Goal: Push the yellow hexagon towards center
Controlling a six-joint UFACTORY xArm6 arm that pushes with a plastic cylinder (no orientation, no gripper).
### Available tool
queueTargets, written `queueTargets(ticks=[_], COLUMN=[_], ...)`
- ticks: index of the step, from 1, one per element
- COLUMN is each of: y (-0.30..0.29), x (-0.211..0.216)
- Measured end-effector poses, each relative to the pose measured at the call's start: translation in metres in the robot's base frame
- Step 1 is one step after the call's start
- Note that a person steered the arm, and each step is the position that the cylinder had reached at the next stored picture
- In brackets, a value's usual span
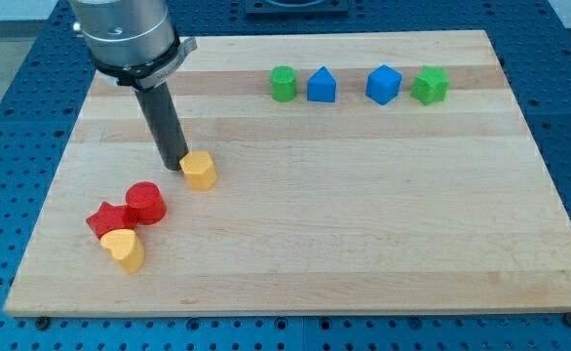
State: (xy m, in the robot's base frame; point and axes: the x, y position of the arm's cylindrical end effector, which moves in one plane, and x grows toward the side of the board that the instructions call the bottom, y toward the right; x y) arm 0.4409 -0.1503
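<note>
My tip (181, 168), a bare dark rod with no fingers to open or close, touched the small yellow plastic hexagon (200, 171) at its nine o'clock, left of the smooth wooden board's (363, 224) centre. An off-centre push could spin the faceted block aside.

Eight blocks lie on one wooden board (363, 214); two yellow, the yellow hexagon (200, 171) and a yellow heart (125, 249); two red, a red cylinder (146, 203) and a red star (106, 219); two green, a green cylinder (284, 83) and a green block (430, 86) of unclear shape; two blue, a blue pointed block (322, 86) and a blue block (384, 85) of unclear shape.
</note>
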Motion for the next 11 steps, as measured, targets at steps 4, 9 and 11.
queueTargets(ticks=[4, 9, 11], y=[-0.023, 0.076, 0.053], x=[0.017, 0.018, 0.017])
